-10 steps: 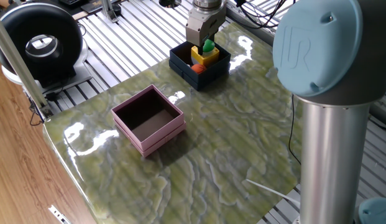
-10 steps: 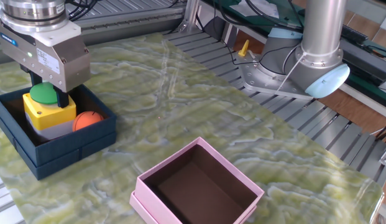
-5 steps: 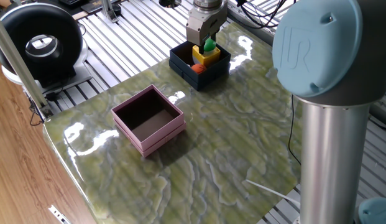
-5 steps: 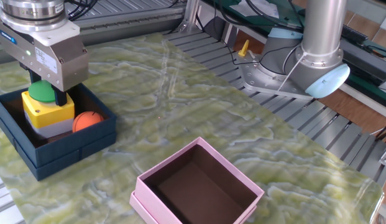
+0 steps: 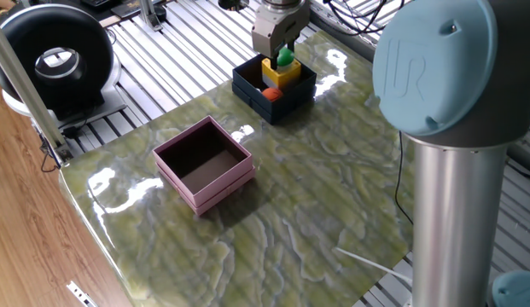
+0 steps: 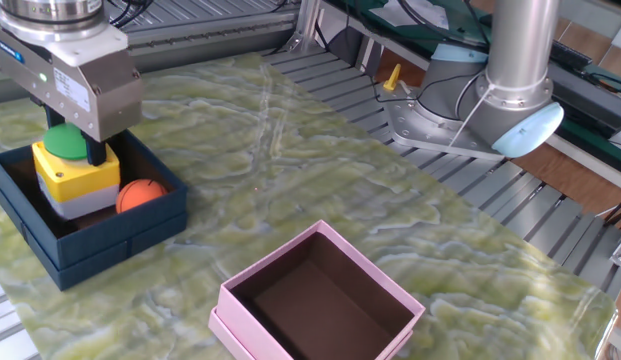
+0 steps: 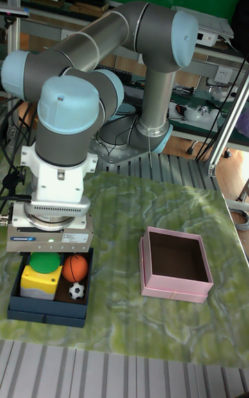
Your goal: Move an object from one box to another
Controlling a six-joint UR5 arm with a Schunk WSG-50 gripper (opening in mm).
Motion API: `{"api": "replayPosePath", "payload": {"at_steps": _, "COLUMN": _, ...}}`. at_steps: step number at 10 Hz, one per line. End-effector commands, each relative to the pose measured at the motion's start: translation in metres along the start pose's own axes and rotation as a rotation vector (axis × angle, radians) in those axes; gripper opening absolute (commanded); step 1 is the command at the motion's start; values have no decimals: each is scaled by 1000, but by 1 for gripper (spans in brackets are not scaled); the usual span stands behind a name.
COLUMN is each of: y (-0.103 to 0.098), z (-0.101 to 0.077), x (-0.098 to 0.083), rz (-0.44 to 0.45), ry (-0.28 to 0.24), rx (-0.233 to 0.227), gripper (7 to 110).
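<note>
- The pale-pink box (image 6: pixel 320 300) is seen well apart from the gripper.
- The navy box (image 6: pixel 85 225) is placed under the gripper (image 6: pixel 72 148).
- A yellow block with a green button (image 6: pixel 75 170) is pinched at its green top between 2 fingers, inside the navy box beside an orange ball (image 6: pixel 140 194).

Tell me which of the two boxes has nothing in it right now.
The pink box: its dark brown inside is bare. The navy box under the pincer holds a yellow block with a green top, an orange ball and a small soccer ball.

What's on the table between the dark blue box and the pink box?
Nothing: only bare green marbled tabletop lies between the dark navy-blue box and the pale-pink box, clearest in the other fixed view.
</note>
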State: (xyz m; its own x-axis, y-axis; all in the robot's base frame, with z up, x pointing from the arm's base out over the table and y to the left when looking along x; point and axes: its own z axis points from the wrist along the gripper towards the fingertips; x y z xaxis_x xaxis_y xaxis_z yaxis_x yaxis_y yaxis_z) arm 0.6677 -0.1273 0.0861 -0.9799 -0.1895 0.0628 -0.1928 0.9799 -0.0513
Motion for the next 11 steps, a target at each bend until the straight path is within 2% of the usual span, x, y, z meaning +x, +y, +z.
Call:
{"api": "replayPosePath", "payload": {"at_steps": 1, "y": 13, "z": -21, "x": -6, "rz": 5, "ry": -2, "rx": -30, "gripper": 7}}
{"api": "replayPosePath", "payload": {"at_steps": 6, "y": 27, "z": -59, "x": -14, "rz": -6, "ry": 21, "rx": -57, "gripper": 7}}
{"api": "replayPosePath", "payload": {"at_steps": 8, "y": 29, "z": -71, "x": -15, "rz": -6, "ry": 29, "rx": -40, "gripper": 7}}
{"api": "replayPosePath", "payload": {"at_steps": 11, "y": 46, "z": -86, "x": -17, "rz": 13, "ry": 39, "rx": -47, "gripper": 7}}
